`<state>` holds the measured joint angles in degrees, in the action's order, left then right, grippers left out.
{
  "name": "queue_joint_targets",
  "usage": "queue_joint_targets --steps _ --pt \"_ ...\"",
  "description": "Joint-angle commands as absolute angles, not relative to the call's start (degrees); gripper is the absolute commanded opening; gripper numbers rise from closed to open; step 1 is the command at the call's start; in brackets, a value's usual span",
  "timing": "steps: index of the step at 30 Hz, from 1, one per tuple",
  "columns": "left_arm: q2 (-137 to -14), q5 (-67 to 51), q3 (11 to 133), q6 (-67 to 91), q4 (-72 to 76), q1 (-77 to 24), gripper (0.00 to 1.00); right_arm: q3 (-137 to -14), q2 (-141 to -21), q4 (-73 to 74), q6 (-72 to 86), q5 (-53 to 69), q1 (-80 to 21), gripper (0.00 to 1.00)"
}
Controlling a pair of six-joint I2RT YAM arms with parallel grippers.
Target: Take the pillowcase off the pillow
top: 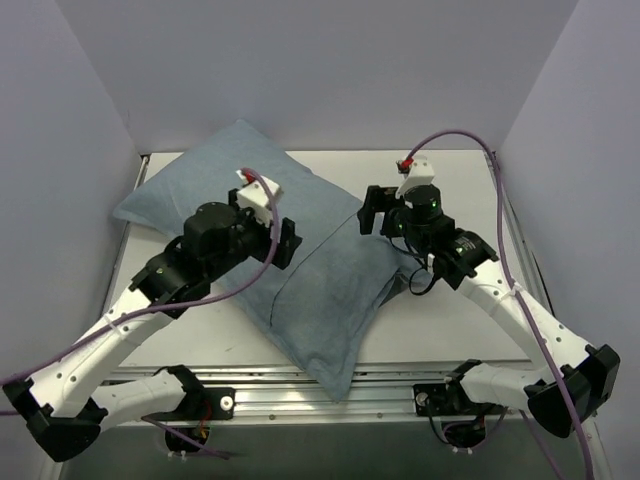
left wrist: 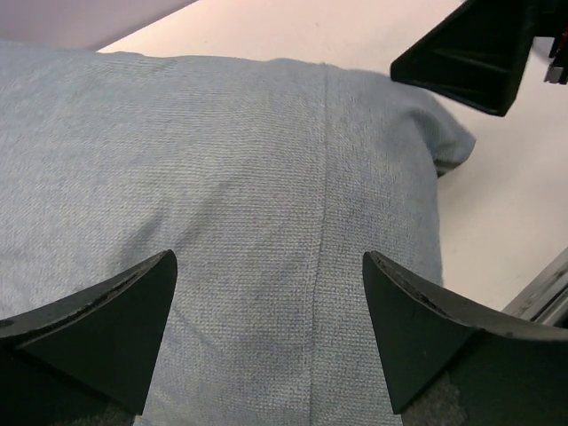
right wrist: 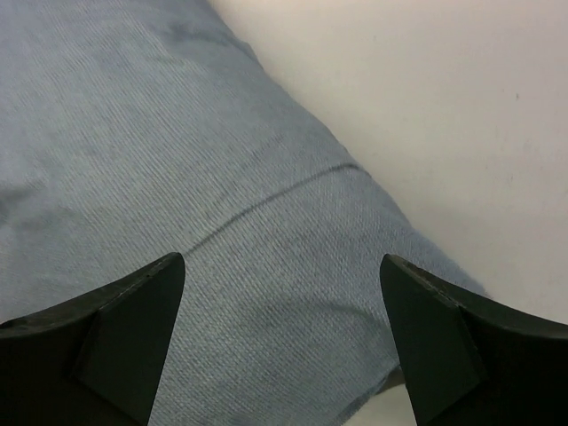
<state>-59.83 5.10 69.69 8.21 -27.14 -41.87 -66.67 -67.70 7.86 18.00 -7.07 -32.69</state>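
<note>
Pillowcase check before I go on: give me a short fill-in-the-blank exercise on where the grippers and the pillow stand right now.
1. The left gripper is over the pillowcase with its fingers ____.
2. The right gripper is open too and holds ____.
3. The pillow lies ____ the pillowcase, with none of its white showing.

Missing words: open; nothing; inside

The white table [top: 420,330] carries one item: the blue-grey pillowcase [top: 330,290], stuffed full. It lies diagonally from the table's far-left corner to the table's near edge, one corner overhanging that edge.
</note>
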Motion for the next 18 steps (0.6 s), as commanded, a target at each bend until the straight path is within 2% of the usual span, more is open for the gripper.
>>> queue_joint_targets --steps 1,9,12,18 --pt "-64.2 13.0 70.7 -3.8 -25.6 -47.8 0.94 -60.3 -65.8 5.9 22.5 -8.0 -32.7 0.87" --pt "-75.5 25.1 75.8 -7.7 -23.0 -56.9 0.94 -49.1 -65.4 -1.5 27.2 -7.4 -32.6 0.88" --pt "-78.7 29.8 76.8 -7.8 -22.1 -58.0 0.94 -45.4 -65.7 -2.9 27.8 -9.4 -31.7 0.88" --pt "-81.8 31.7 77.1 -7.7 -20.5 -57.8 0.94 -38.9 -65.3 -5.5 29.4 -9.1 -27.9 0.88"
